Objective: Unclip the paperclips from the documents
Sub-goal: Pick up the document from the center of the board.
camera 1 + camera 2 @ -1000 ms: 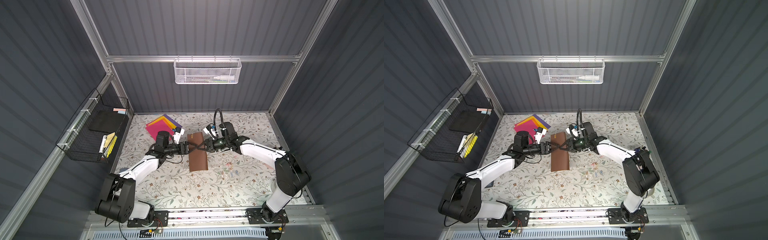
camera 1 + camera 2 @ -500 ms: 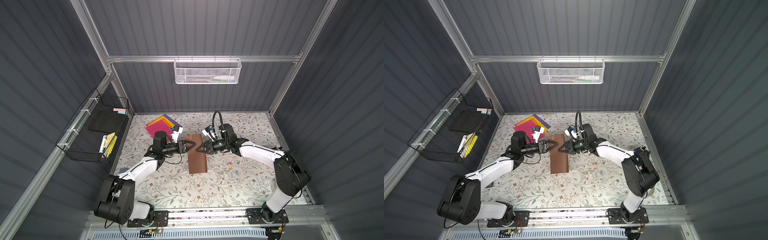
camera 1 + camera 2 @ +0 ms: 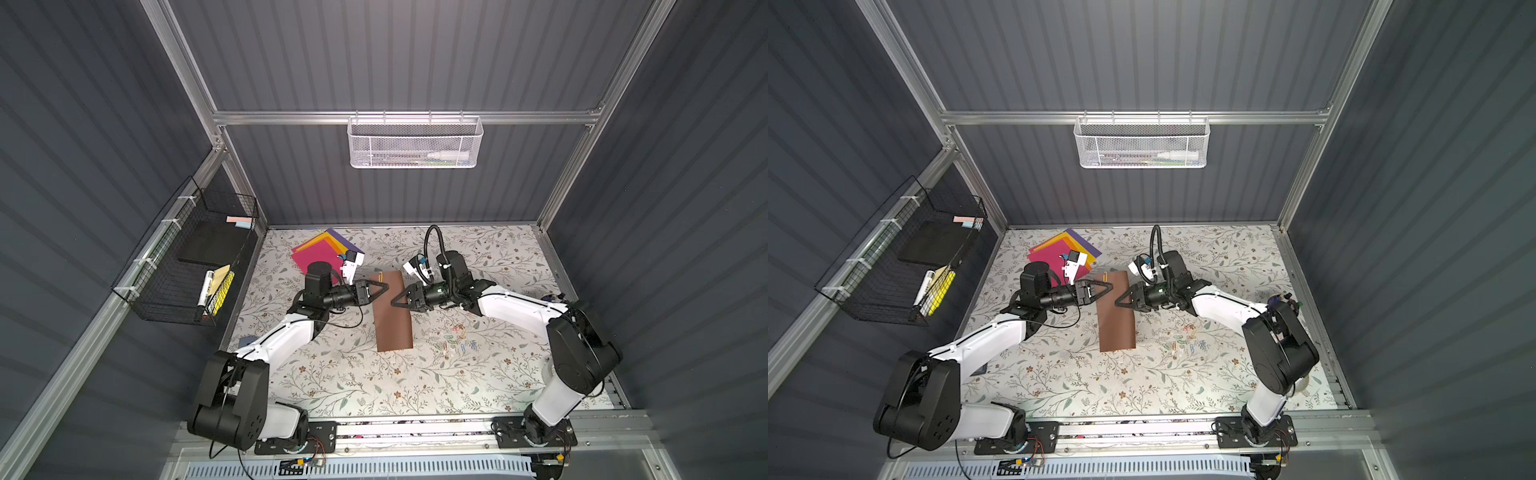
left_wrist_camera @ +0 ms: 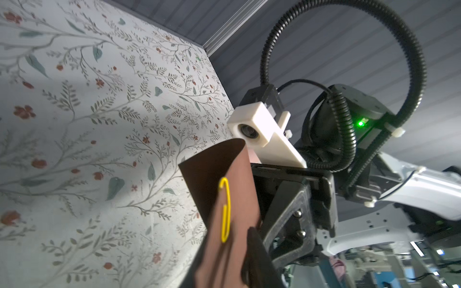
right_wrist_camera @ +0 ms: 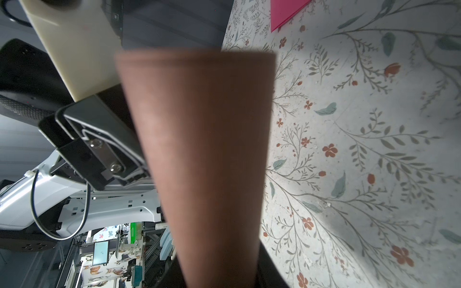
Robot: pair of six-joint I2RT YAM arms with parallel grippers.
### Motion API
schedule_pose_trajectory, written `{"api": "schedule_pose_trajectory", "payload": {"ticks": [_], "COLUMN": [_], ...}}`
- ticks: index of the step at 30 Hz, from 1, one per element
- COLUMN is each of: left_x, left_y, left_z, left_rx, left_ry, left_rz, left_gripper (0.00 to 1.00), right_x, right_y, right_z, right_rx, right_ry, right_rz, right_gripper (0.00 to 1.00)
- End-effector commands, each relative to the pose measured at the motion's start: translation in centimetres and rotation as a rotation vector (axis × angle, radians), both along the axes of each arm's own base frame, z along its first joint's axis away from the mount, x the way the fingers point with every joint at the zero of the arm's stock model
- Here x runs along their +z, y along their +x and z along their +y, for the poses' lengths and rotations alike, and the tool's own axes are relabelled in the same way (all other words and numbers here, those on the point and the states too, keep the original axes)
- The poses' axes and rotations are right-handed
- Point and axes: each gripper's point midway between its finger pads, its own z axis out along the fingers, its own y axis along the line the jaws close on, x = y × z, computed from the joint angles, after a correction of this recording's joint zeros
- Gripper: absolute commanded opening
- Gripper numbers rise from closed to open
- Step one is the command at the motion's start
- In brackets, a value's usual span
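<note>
the left claw (image 3: 386, 286) has just closed on the brown sheet (image 3: 395, 328) beside its yellow clip (image 4: 225, 209), the right claw (image 3: 392, 304) still pinching that sheet's raised end, so pulling the clip off looks next.

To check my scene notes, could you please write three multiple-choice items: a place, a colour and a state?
1. Where do the loose paperclips lie? A in a basket; B on the table beside the brown sheet; C on the coloured stack.
2. The clip on the brown sheet is: A blue; B yellow; C pink.
3. That clip is: A loose on the table; B in a gripper; C clipped on the sheet's edge.
1 B, a top view shows them scattered beside it; 2 B, yellow wire in the left wrist view; 3 C, it straddles the edge.
</note>
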Motion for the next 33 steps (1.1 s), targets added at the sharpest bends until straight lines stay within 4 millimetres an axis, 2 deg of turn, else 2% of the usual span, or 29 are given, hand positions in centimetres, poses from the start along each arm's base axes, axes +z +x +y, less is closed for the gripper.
{"api": "schedule_pose_trajectory", "payload": {"ticks": [1,2,7,13,18,21,24,29,33], "left_x": [1.9,1.8,2.1,2.4,2.6,2.1,1.5,1.2,1.4], "left_y": [-0.5,-0.6,-1.2,-1.1,-0.3,0.2,0.5,0.2,-0.4], "left_z": [-0.1,-0.1,0.0,0.2,0.2,0.2,0.3,0.1,0.0], "left_rx": [-0.036,-0.038,-0.040,-0.024,-0.023,-0.043,-0.056,-0.113,-0.146], "left_ry": [-0.012,-0.011,-0.019,-0.019,0.037,0.103,0.167,0.200,0.237], "left_rz": [-0.053,-0.049,-0.051,-0.059,-0.085,-0.090,-0.099,-0.111,-0.131], "left_gripper": [0.41,0.40,0.26,0.00,0.00,0.00,0.00,0.00,0.02], "right_x": [1.6,1.6,1.8,1.6,0.3,-0.6,-0.7,0.4,1.9], "right_y": [0.4,0.5,0.7,0.4,-0.4,-1.1,-1.5,-0.9,0.7], "right_z": [0.5,0.6,0.5,0.9,0.1,-1.6,-3.9,-7.8,-10.7], "right_rx": [-0.012,-0.016,-0.041,-0.016,0.010,0.041,0.062,0.027,-0.037], "right_ry": [0.040,0.042,0.050,0.057,-0.023,-0.134,-0.203,-0.271,-0.320], "right_rz": [-0.032,-0.031,-0.036,-0.019,-0.028,-0.077,-0.136,-0.221,-0.309], "right_gripper": [0.31,0.31,0.30,0.33,0.59,0.69,0.77,0.83,0.85]}}
